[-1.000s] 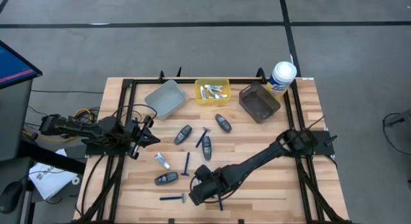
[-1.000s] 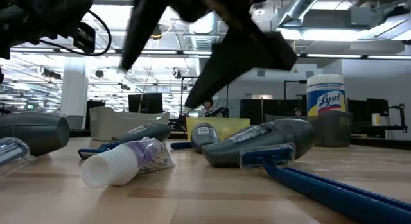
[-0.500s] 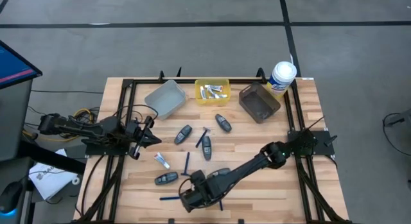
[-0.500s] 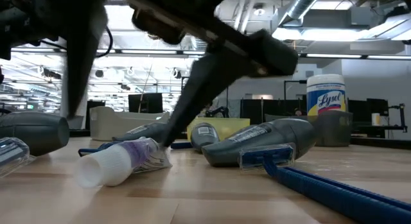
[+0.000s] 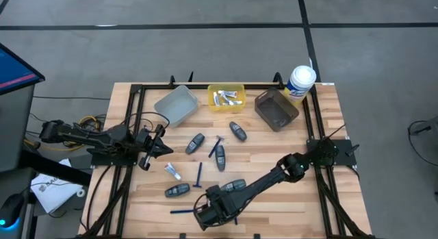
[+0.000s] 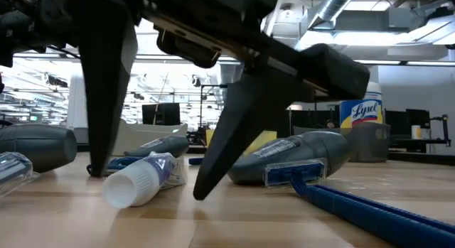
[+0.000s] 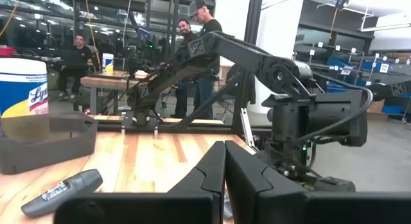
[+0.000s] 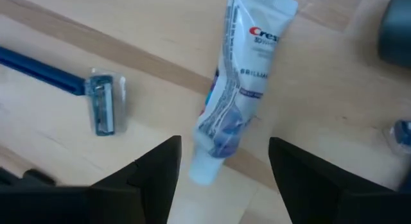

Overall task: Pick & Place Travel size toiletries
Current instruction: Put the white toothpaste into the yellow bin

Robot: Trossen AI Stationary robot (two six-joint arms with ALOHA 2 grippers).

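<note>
Toiletries: a few tubes lie in the yellow bin; pods and razors remain on the table. Right gripper stands open astride a tube, not yet gripping; left gripper is closed, idle at the left edge.

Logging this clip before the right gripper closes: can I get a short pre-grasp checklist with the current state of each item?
1. Right gripper open: ok, fingers apart.
2. Toothpaste tube between the fingers: ok, cap end sits in the gap.
3. Fingertips down at the table: ok in the low view.
4. Razor clear of the fingers: ok, lies beside one finger, apart.
5. Left gripper out of the way: ok, shut at the left edge.
6. Yellow bin has room: cannot tell.
</note>
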